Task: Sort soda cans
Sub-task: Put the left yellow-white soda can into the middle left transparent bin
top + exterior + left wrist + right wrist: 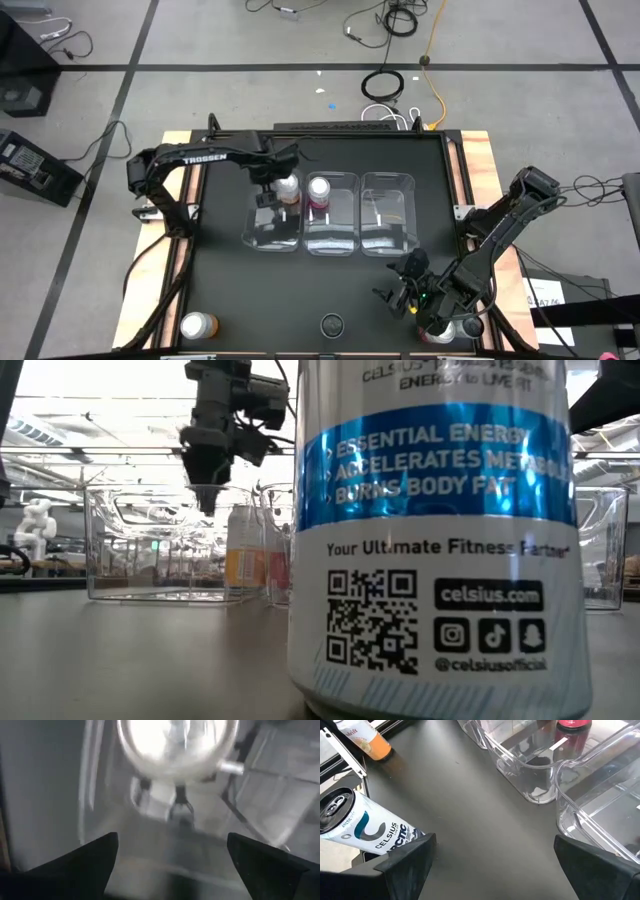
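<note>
High view: you've got a matte black worktop [230, 290] with pale wood edging, on a grey tiled floor [200, 40] littered with cables. Three clear rectangular plastic bins sit side by side mid-worktop: left bin [262, 235], middle bin [332, 238], right bin [390, 238]. An orange can [288, 187] with a silvery round top stands upright at the far end of the left bin; a pink can [320, 189] stands at the far end of the middle bin. Left hand [268, 197] hangs over the left bin just beside the orange can, fingers apart, holding nothing. A second orange can [197, 324] stands at the near left corner, a dark-topped can [332, 324] at the near edge centre. Right hand [400, 297] is near the near right corner, fingers apart and empty, with a reddish can [440, 333] partly hidden under that arm. Low view: the white-and-blue printed can [440, 530] fills the frame, glossy cylinder with QR code; behind it the transparent bins, the orange can [243, 552] inside, the left hand [208, 495] above the bin, and a bright room with ceiling lights. Left wrist view: blurred; round silvery can top [175, 742] ahead, dark fingers [95, 857] spread wide over glossy bin plastic. Right wrist view: fingers [412, 860] spread over the bare worktop, the white can [365, 827] and an orange can [370, 740] beyond, the pink can [572, 725] in its rounded-corner bin [540, 780].
</note>
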Controlling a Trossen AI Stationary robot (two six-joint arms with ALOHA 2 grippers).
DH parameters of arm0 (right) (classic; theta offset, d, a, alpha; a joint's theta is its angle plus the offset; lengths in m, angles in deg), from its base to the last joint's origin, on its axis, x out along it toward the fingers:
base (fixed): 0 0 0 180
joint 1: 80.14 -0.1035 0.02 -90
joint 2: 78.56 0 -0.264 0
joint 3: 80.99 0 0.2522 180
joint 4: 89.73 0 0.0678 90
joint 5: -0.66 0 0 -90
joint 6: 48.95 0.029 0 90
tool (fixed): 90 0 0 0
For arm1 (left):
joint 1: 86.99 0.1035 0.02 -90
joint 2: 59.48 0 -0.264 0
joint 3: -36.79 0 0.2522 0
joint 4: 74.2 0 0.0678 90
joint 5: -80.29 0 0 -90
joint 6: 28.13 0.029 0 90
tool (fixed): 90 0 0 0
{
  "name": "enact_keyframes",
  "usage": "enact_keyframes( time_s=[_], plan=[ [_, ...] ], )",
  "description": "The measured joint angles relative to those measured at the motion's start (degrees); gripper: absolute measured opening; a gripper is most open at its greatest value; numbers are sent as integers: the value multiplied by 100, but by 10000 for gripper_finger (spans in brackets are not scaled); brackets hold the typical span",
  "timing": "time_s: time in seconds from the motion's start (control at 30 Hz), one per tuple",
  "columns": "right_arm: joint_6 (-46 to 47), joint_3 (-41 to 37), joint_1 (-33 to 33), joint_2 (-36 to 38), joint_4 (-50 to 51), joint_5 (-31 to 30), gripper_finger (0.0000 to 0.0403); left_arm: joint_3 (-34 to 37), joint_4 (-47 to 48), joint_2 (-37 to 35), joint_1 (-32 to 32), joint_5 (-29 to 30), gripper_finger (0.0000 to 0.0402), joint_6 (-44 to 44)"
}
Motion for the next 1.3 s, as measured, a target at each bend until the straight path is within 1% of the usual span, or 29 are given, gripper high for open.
enact_keyframes(
  time_s=[0.07,0.17,0.23,0.43,0.6,0.7,0.8,0.93,1.1,1.3],
  plan=[
    [-7,0,0,0,9,-1,398,1,199,-89,-2,-126,382,-326],
    [-70,0,0,0,20,0,398,1,347,-297,-7,-139,382,-976],
    [-161,0,2,0,14,-1,398,1,418,-530,-11,-133,382,-1201],
    [-216,0,1,0,3,0,398,1,339,-1550,-284,-60,382,-2019],
    [-350,0,2,0,-2,0,398,1,402,-2435,-617,-24,382,-3121],
    [-352,0,2,0,0,0,398,20,400,-2836,-905,-21,382,-3815],
    [-352,0,2,0,-1,0,398,120,550,-3061,-1354,-21,382,-4539],
    [-385,0,2,0,-4,2,398,360,686,-3082,-2213,11,382,-5521],
    [-435,0,2,0,-9,10,398,590,581,-3019,-3432,338,382,-6846],
    [-583,0,2,0,-9,34,398,844,218,-3014,-4798,683,382,-8487]
  ],
)
